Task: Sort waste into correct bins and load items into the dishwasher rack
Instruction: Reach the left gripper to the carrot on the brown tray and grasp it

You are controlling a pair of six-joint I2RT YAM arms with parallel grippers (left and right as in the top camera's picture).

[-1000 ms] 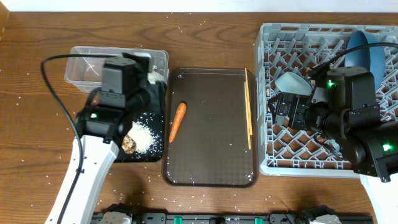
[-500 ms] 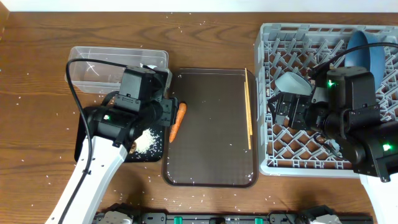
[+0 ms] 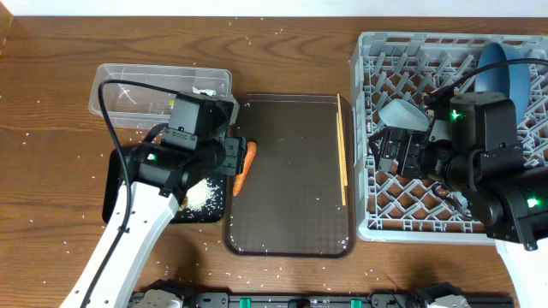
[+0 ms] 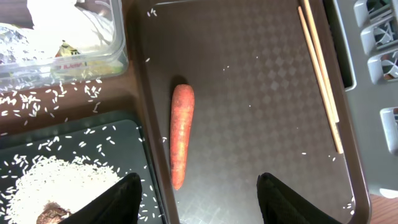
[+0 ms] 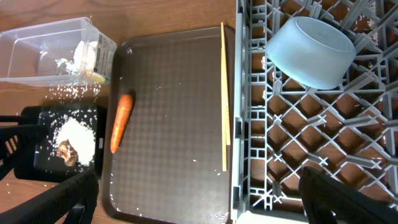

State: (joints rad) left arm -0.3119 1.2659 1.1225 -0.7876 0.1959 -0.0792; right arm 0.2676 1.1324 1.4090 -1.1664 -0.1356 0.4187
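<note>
Wood-grain bench (image 3: 51,171) carries everything, with loose rice grains scattered across it. At its middle sits the brown tray (image 3: 291,214), and the carrot (image 4: 181,143) lies on that tray along its left edge, thick end pointing away from me. My left claw (image 4: 199,199) hangs over the carrot's thin end. Its jaws are partway apart, one finger on each side of that end as the wrist camera sees it, and it has hold of nothing. I cannot tell whether the fingertips touch the tray. The chopsticks (image 4: 320,74) lie side by side along the tray's right edge, just beside the rack (image 3: 411,222).

Left of the brown tray, on the near side, is the black tray (image 3: 116,192). It holds a heap of rice (image 4: 62,180) with the brown lump (image 5: 66,151) against that heap. Beyond it stands the clear tub (image 3: 128,85), with the tissue (image 5: 87,55) and the wrapper (image 4: 69,53) at its right end.

The rack fills the right side of the bench. The bowl (image 5: 311,50) rests in it tilted, bottom up, near its left wall, and the plate (image 3: 501,73) stands on edge in the far right corner. My right claw (image 5: 199,199) hovers above the rack's left part, jaws spread as wide as they go, empty.
</note>
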